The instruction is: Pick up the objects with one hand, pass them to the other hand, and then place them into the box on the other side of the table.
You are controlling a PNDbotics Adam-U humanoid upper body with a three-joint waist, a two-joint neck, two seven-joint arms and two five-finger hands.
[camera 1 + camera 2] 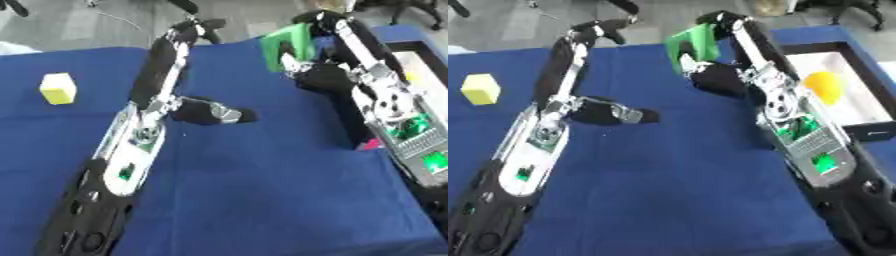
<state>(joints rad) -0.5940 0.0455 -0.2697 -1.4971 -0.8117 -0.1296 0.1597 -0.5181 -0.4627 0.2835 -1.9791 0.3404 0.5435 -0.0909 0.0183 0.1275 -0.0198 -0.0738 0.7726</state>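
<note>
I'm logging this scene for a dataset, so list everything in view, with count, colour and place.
Cloth: one, blue, covering the table.
Block: one, yellow, on the cloth at the far left, apart from both hands.
Green object: one, flat and green, over the far middle of the table, held in the right hand's fingers.
Box: one, white inside with a dark rim, at the right edge of the table.
Round object: one, yellow-orange, inside the box.
Pink patch: one, small, on the box's outer side, partly hidden by the right arm.
Left hand: black, raised over the cloth at centre left, holding nothing.
Right hand: black, holding the green object.
</note>
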